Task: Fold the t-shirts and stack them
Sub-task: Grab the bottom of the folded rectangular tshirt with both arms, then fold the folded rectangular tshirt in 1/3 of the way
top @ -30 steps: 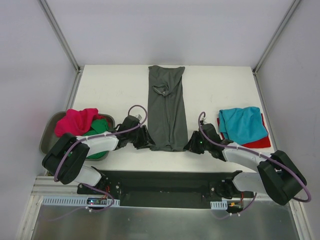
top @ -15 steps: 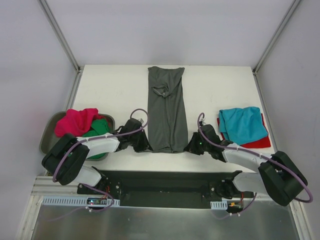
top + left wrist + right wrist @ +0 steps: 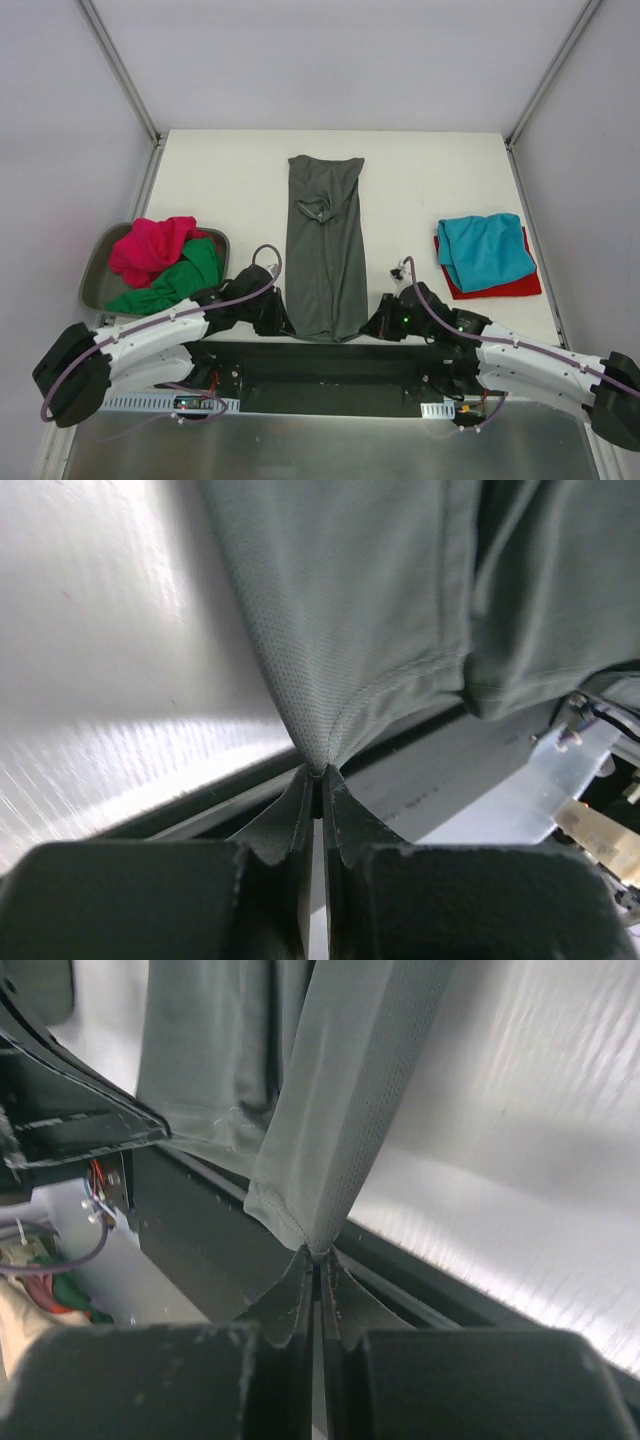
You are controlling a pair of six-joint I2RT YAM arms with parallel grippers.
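Note:
The dark grey t-shirt lies as a long narrow strip down the middle of the white table, its near hem at the table's front edge. My left gripper is shut on the hem's left corner. My right gripper is shut on the hem's right corner. A folded teal t-shirt lies on a folded red t-shirt at the right. The magenta pink t-shirt and the green t-shirt sit crumpled in the tray at the left.
The dull grey-green tray hangs off the table's left edge. The black base plate of the arms runs just below the table's front edge. Grey enclosure walls stand at the back and both sides.
Both grippers have pulled the grey shirt's near hem toward the table's front edge. The whole shirt slid nearer and slightly left. Both arms spread wider.

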